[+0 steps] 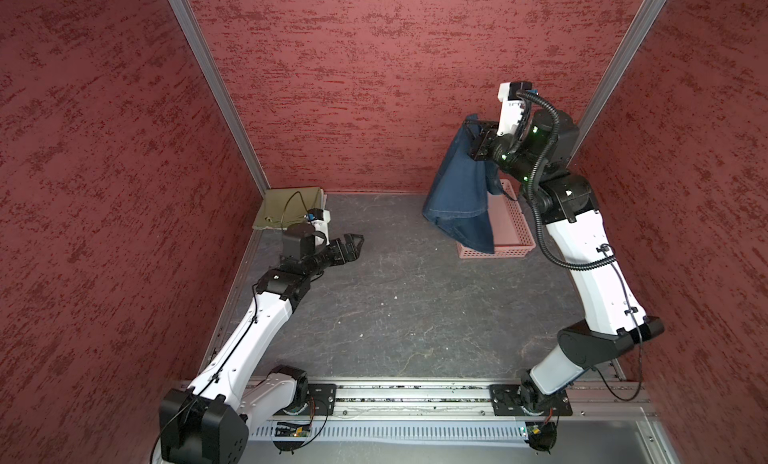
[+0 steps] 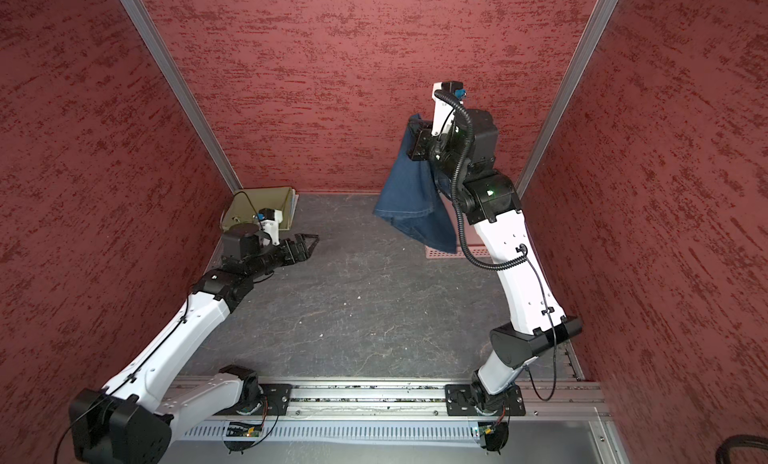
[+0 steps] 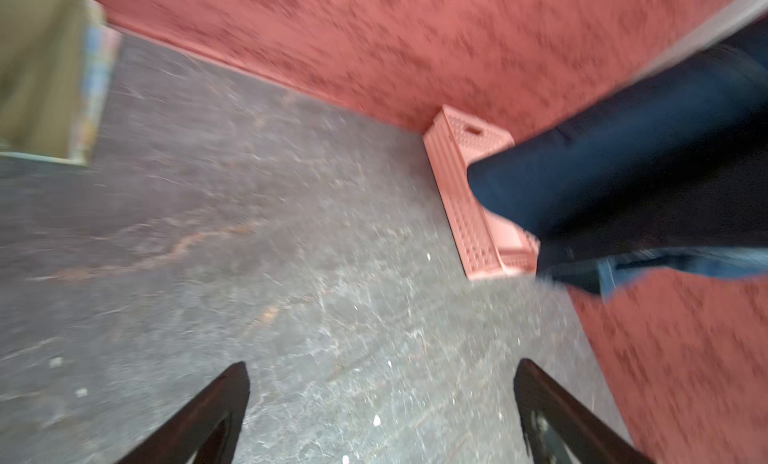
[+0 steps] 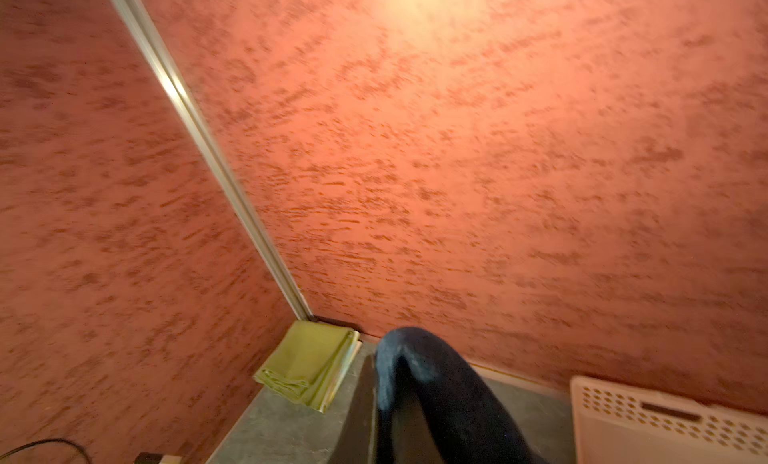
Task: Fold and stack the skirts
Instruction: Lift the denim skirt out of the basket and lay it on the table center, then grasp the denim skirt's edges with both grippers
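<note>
Denim skirt (image 1: 461, 200) hangs from your right gripper (image 1: 478, 143) in both top views, jaws clamped on its top edge, hem by the pink basket (image 1: 513, 233). Olive skirt (image 1: 286, 212) lies folded in the far left corner. Your left gripper (image 1: 358, 245) hovers near it, jaws apart. Left wrist, blurred: fingers (image 3: 224, 399) spread wide over the table (image 3: 291, 233); floral skirt (image 3: 93, 87) edge shows under the olive. Right wrist: denim bunched at the finger, olive stack beyond.

Dark grey tabletop (image 1: 395, 299), scuffed and veined with pale scratches. At its far left corner, a folded green skirt (image 1: 276, 210) on a floral skirt (image 3: 93, 79) (only an edge showing). At the far right, a pink basket (image 1: 498, 253)
</note>
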Tool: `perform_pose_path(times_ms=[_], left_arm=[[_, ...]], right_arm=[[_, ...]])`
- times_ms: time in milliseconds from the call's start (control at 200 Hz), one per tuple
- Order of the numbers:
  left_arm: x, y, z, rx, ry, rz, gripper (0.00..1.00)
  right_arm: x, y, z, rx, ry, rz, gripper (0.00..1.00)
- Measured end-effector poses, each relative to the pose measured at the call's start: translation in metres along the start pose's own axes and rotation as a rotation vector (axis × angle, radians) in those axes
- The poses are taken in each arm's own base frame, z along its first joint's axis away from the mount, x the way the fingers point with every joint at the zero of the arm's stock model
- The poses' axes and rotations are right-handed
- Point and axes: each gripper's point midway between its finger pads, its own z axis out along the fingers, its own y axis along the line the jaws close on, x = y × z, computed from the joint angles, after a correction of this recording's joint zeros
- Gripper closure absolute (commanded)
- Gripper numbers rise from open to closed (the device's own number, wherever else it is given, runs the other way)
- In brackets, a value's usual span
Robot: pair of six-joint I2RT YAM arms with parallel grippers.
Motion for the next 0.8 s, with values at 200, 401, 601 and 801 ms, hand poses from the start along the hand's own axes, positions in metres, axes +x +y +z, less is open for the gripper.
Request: perform_pose_path(times_ms=[200,401,601,801], left_arm=[[-0.017,0.014,-0.033,-0.058,-0.09,-0.053,0.0],[-0.017,0.035,-0.054,-0.136,-0.115,-0.098,0.0],[0.006,0.066,-0.043,-0.252,-0.014,-0.154,0.03],[0.046,0.097,-0.016,-0.363,0.169,-0.219,0.05]], right_arm=[[0.03,0.0,0.001,0.005,0.065,0.03,1.0],[0.242,-0.071,-0.002,0.179,0.48,0.128,0.23],[0.385,-0.119,-0.051,0.346,0.828,0.146,0.08],[0.353,-0.11,-0.036,0.301,0.721,0.133,0.08]])
